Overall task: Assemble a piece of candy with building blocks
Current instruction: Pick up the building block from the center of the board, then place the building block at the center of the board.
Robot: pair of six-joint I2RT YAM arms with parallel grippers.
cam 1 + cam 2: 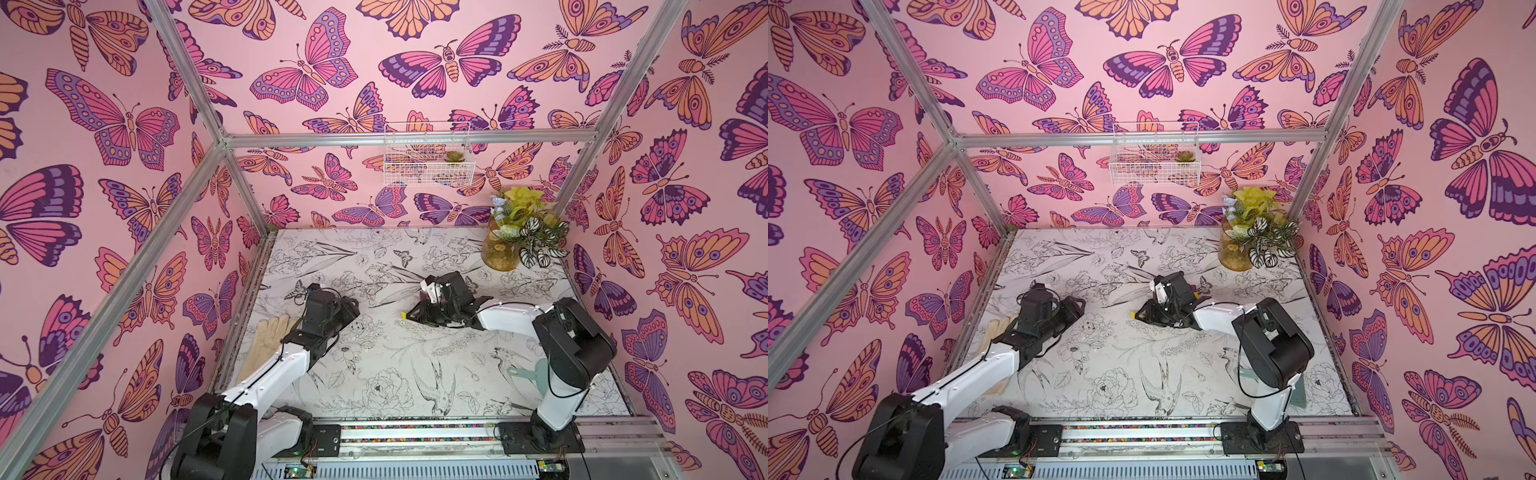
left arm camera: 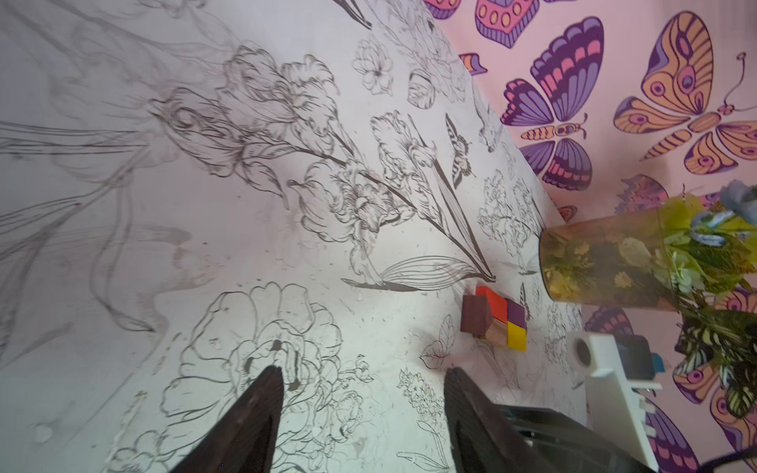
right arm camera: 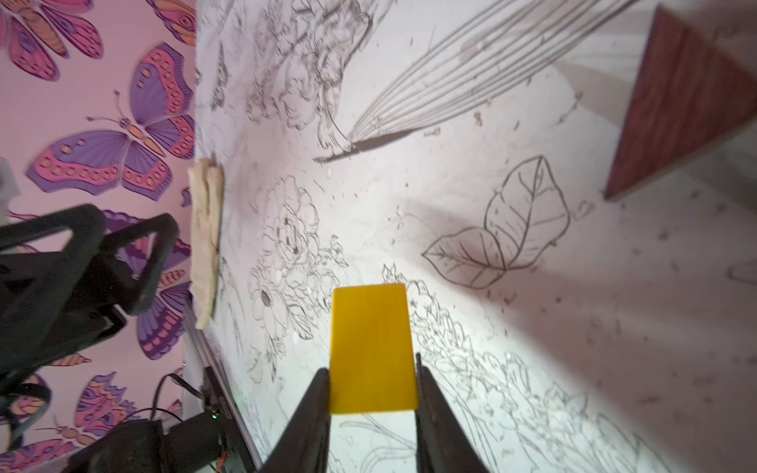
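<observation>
On a flower-printed tabletop (image 1: 374, 257) enclosed by pink butterfly walls (image 1: 332, 83), a yellow block (image 3: 370, 340) is held clamped in the jaws of the right gripper (image 3: 372, 368), apart from the unfinished piece of candy (image 2: 497, 319), which is shown whole only in the left wrist view, where the left gripper (image 2: 363, 368) is seen with jaws parted and empty.
</observation>
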